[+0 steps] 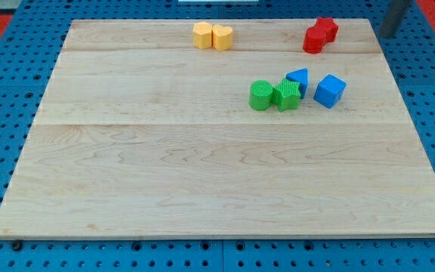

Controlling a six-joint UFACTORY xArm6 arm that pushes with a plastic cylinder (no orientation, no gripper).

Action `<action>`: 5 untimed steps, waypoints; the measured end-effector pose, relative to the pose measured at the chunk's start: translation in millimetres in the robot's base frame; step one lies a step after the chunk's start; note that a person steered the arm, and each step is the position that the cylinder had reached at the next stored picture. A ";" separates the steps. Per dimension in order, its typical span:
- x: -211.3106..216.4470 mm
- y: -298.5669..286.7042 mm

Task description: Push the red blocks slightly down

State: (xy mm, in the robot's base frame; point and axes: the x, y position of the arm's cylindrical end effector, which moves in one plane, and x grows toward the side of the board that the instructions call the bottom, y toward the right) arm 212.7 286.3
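Two red blocks touch each other near the view's top right of the wooden board (202, 174): one red block (314, 39) lower left, the other red block (327, 28) upper right; their shapes are hard to make out. My tip (387, 34) is at the view's top right corner, just off the board's edge, to the right of the red blocks and apart from them.
Two yellow blocks (203, 35) (222, 36) touch at the top middle. A green cylinder (260, 96) and a green star-like block (286, 96) sit below the red ones, with a blue wedge (297, 79) and a blue cube (329, 90) beside them.
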 end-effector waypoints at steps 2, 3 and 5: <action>-20.5 -87.5; -14.0 -172.0; -18.6 -117.0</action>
State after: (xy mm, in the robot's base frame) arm 194.1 169.4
